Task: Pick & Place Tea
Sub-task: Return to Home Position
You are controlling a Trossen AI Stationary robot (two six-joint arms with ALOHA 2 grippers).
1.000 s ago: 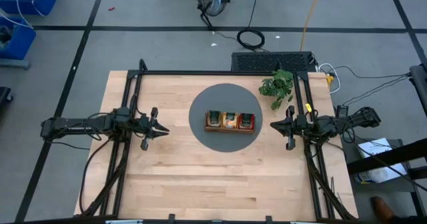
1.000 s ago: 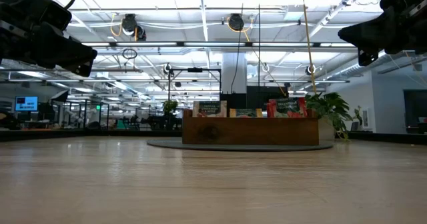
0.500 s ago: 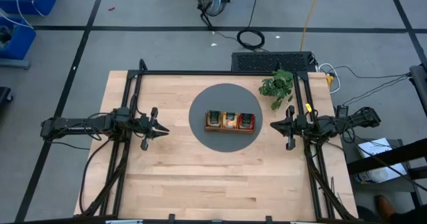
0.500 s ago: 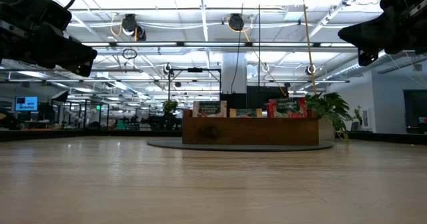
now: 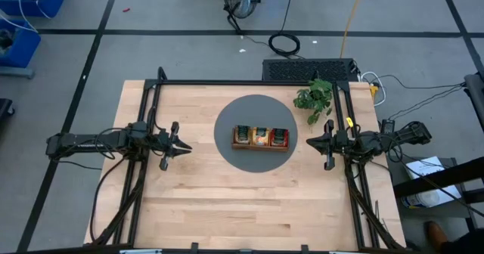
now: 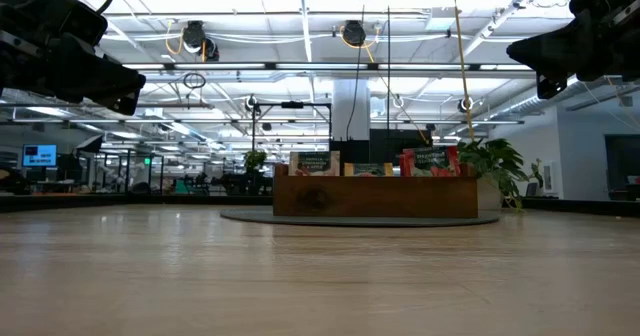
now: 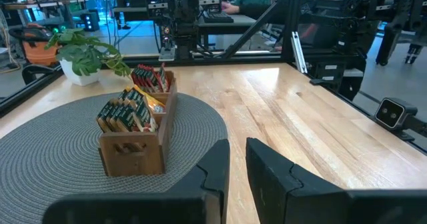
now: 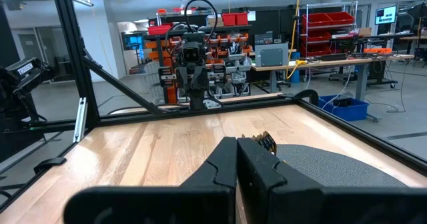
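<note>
The left hand (image 5: pixel 184 145) hangs by the bench's left edge, fingers barely parted, empty. The tea (image 5: pixel 261 136) stands in the wooden tray (image 5: pixel 261 148) mid-bench. The right hand (image 5: pixel 311 142), closed and empty, hangs by the right edge. Loosely upright sachets might slump if either arm jolts the bench.

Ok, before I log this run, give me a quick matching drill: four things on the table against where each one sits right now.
Things:
1. red tea sachets
2. potted plant
3. left pincer
4. right pincer

Places, as the high view shows them:
A. raised over bare table, off the right side of the grey mat
B. in the right compartment of the wooden tray
C. on the table, just past the mat's far right edge
D. raised over bare table, off the mat's left side

Pairs: 1-B, 2-C, 3-D, 4-A
</note>
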